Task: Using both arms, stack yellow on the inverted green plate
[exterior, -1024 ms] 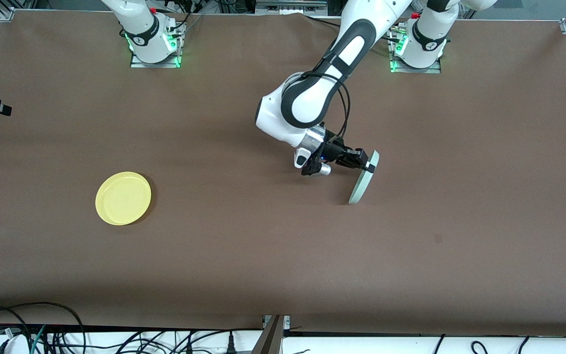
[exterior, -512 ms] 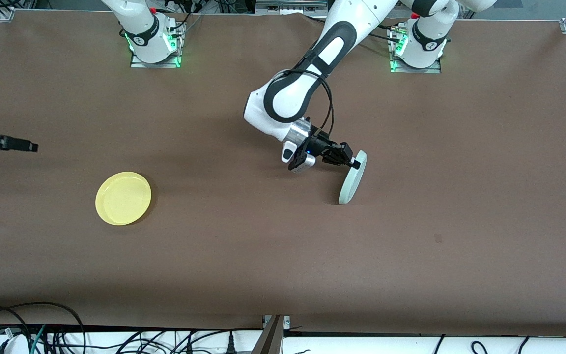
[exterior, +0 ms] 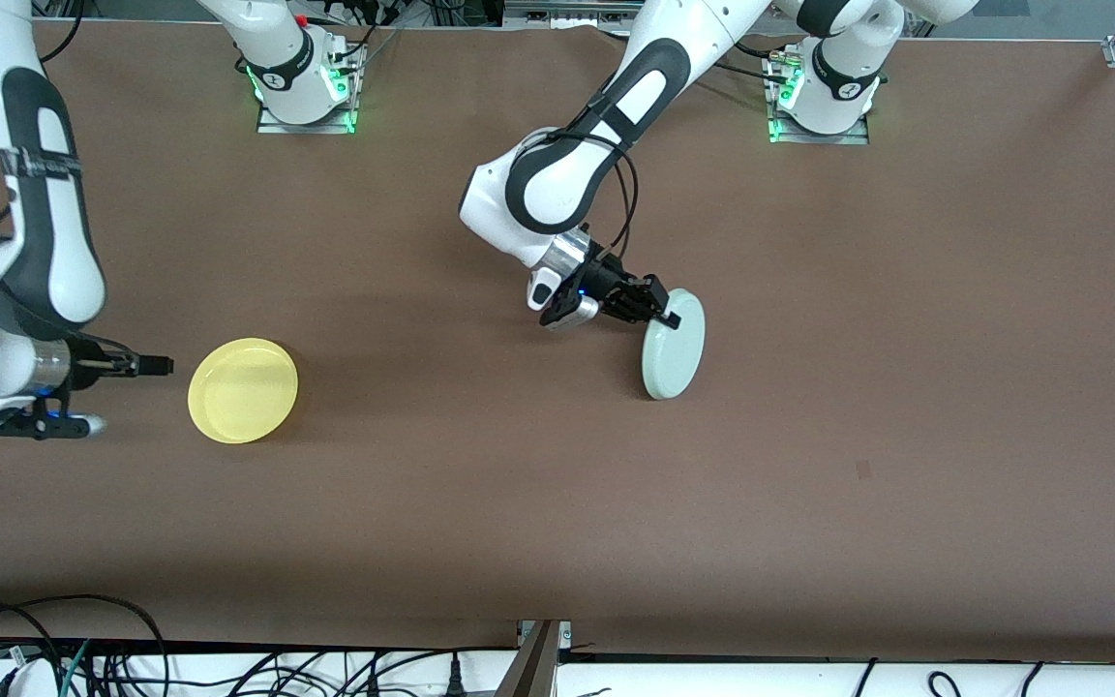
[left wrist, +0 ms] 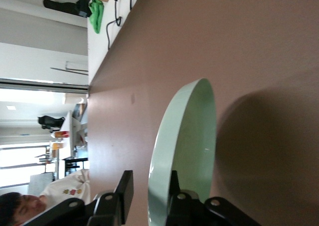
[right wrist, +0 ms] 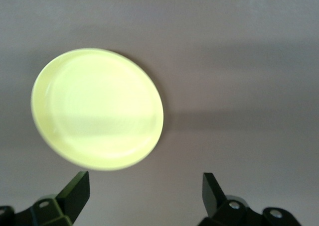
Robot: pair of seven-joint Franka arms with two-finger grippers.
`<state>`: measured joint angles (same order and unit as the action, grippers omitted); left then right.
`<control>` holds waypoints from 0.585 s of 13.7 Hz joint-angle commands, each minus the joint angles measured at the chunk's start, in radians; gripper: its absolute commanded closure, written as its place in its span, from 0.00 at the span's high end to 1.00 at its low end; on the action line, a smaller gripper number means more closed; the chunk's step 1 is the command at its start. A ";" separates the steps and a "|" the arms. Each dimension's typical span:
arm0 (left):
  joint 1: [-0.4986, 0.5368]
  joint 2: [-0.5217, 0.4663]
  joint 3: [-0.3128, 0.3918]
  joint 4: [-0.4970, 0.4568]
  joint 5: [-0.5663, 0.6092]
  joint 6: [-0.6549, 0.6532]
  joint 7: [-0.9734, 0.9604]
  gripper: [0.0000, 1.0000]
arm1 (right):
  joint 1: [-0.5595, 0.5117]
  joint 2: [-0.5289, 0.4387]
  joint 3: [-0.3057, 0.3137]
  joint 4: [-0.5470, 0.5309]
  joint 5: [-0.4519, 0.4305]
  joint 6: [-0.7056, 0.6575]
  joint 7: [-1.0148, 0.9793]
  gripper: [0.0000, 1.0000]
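Left tool (exterior: pixel 666 317) is letting go of the rim of the green plate (exterior: pixel 674 346), tipping it past vertical since a second ago: then it stood edge-on to the front camera, now you see most of one round face, lower edge on the worktop (exterior: pixel 906 387) near centre. Flip is roughly halfway, I'd judge; plate is not down yet.

Right tool (exterior: pixel 163 365) has swung in from the edge of view and is still coming down, fingers (right wrist: pixel 75 188) spread wide, just off the yellow plate (exterior: pixel 243 389) at its 9 o'clock. Yellow hasn't moved, flat and rim-up toward the right arm's end. Expect the pickup next, but hold until green lies inverted.
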<state>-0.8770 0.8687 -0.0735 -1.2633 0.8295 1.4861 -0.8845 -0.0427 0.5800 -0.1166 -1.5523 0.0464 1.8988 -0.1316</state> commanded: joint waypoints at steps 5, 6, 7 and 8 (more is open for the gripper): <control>0.133 0.018 0.003 0.275 -0.550 0.233 -0.069 1.00 | -0.020 0.070 -0.003 -0.180 0.143 0.335 -0.008 1.00; 0.166 0.007 -0.003 0.275 -0.600 0.259 -0.080 1.00 | -0.023 0.081 -0.003 -0.181 0.188 0.339 -0.014 1.00; 0.196 -0.006 -0.005 0.275 -0.631 0.261 -0.070 1.00 | -0.023 0.081 -0.003 -0.186 0.211 0.339 -0.014 1.00; 0.229 -0.034 -0.003 0.271 -0.651 0.260 -0.062 1.00 | -0.023 0.081 -0.003 -0.189 0.225 0.339 -0.016 1.00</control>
<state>-0.7005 0.8672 -0.0633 -0.9990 0.2348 1.7430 -0.9360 -0.0599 0.6744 -0.1227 -1.7237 0.2289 2.2268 -0.1333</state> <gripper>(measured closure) 0.000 0.000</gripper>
